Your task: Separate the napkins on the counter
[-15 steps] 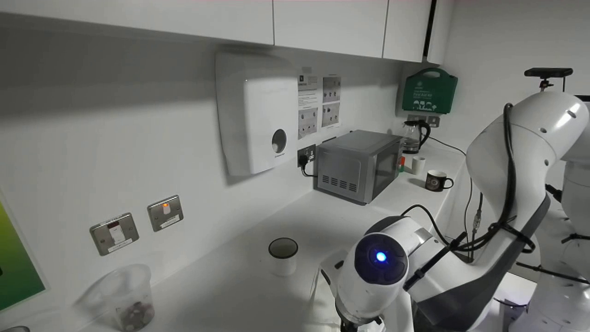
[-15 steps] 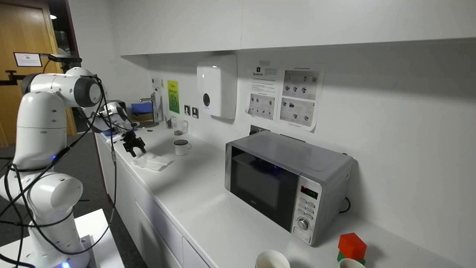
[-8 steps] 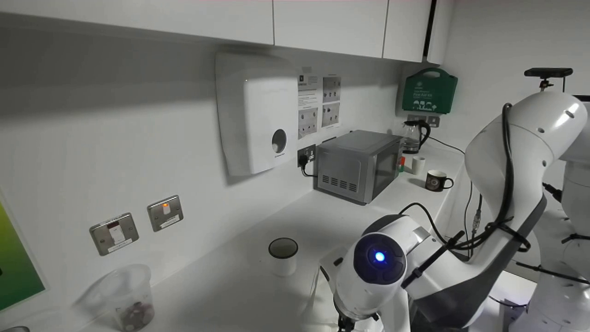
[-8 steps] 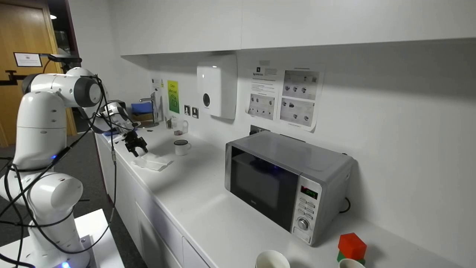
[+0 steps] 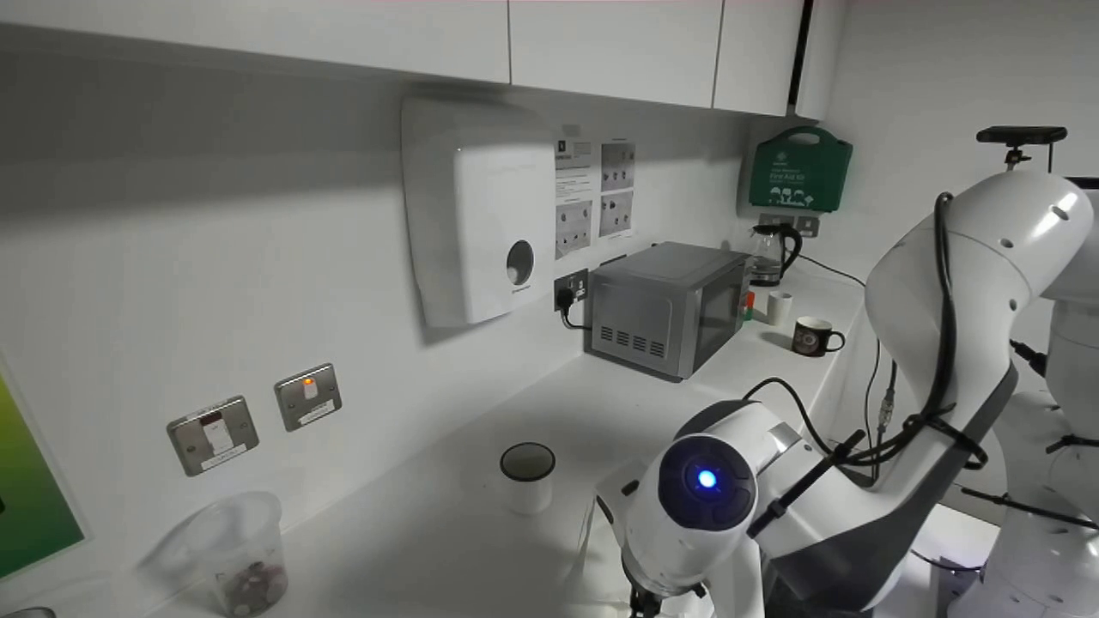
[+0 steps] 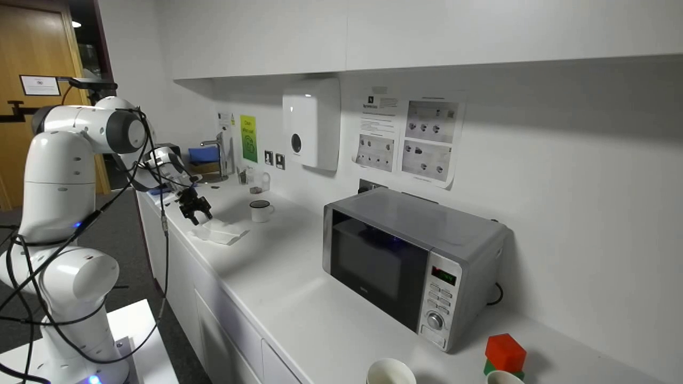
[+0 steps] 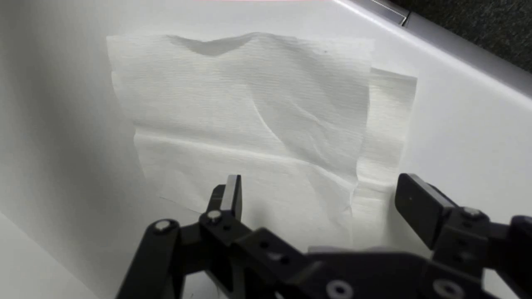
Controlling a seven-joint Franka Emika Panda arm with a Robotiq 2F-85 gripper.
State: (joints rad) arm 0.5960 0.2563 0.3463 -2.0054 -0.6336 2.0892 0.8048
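Two overlapping white paper napkins lie on the white counter. In the wrist view, the upper napkin (image 7: 241,104) is creased, and the lower napkin (image 7: 390,108) shows as a strip along its right side. In an exterior view they look like one crumpled white patch (image 6: 221,232). My gripper (image 7: 320,178) is open with nothing between its fingers. Its fingertips are above the napkins' near part, one over the upper napkin and one by the lower napkin's right edge. In an exterior view the gripper (image 6: 202,219) points down just over the napkins. The napkins' near edges are hidden behind the gripper.
A white mug with a dark rim (image 6: 260,211) stands near the napkins towards the wall. A clear plastic tub (image 5: 245,558) stands by the wall. A microwave (image 6: 405,256) stands further along the counter (image 6: 288,288). The counter's front edge (image 7: 457,62) runs near the napkins.
The arm and gripper have shifted very slightly from one second ago, a few pixels towards the wall side in an exterior view. The napkins look the same.
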